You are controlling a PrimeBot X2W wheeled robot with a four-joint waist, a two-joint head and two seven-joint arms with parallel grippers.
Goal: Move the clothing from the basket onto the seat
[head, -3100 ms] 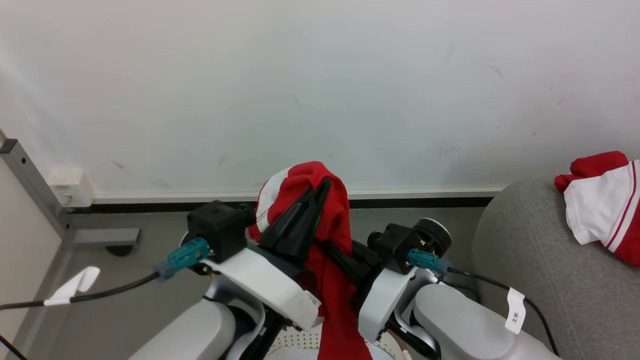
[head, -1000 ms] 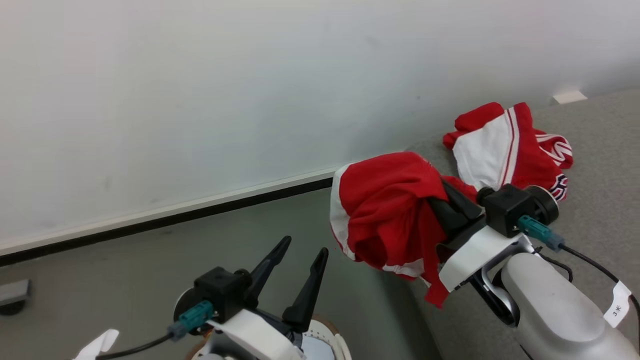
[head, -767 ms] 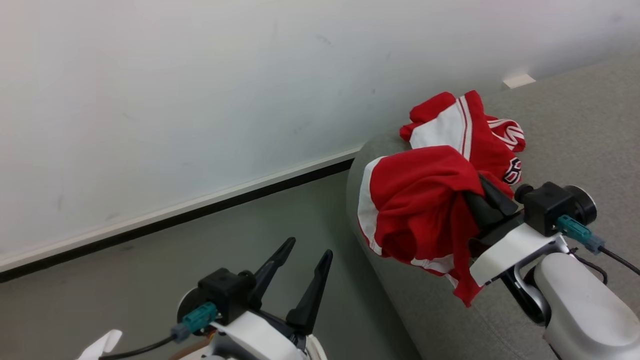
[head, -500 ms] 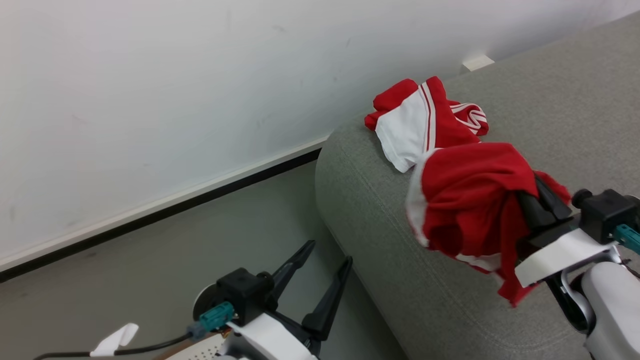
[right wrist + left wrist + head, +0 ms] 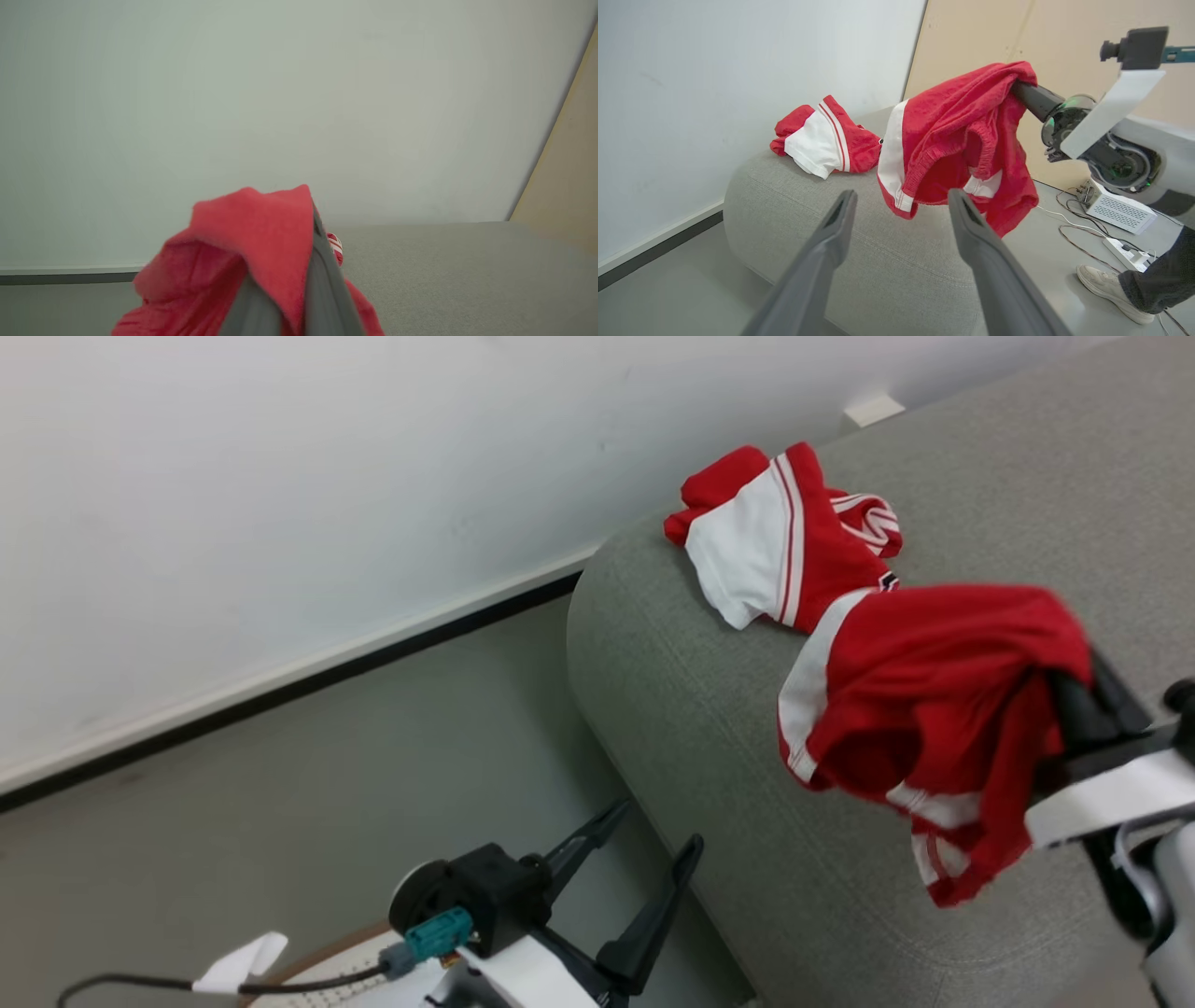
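My right gripper is shut on a red garment with white side panels, holding it in the air above the grey seat. From the left wrist view the garment hangs clear of the seat; in the right wrist view it drapes over the shut fingers. Another red-and-white piece of clothing lies on the seat near the wall. My left gripper stands open and empty, low beside the seat. A bit of the basket's rim peeks out under the left arm.
A white wall with a dark baseboard runs behind the grey floor. The left wrist view has a tan panel, a white box, cables with a power strip, and a person's foot in a white shoe.
The head camera has swung right toward the seat. My right gripper has carried the red garment from beside the seat's edge to above it. The left gripper has opened and moved lower.
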